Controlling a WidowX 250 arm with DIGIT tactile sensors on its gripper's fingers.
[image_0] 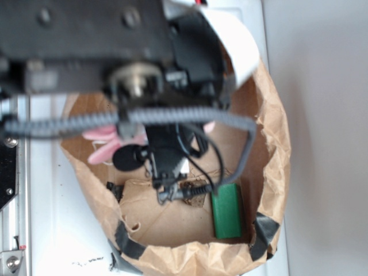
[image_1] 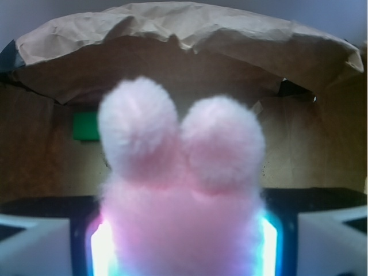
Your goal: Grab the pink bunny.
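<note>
Pink plush bunny (image_1: 181, 190) with two fluffy ears sits between the gripper (image_1: 183, 244) jaws, apparently clamped; its soft, squashy fur could slip free if lifted quickly.

exterior overhead, wrist close and level, both show paper bag (image_0: 276, 144) interior

Evenly and brightly lit from above, whites near blown out. Heavily blurred on the arm (image_0: 86, 40) close to the exterior lens; sharper on the bag (image_0: 270, 172) and block (image_0: 226, 210). Soft in the wrist view: bunny (image_1: 181, 190) fuzzy, out of focus. Glaring white-cyan at both lower edges. Dim under the bag rim.
</note>
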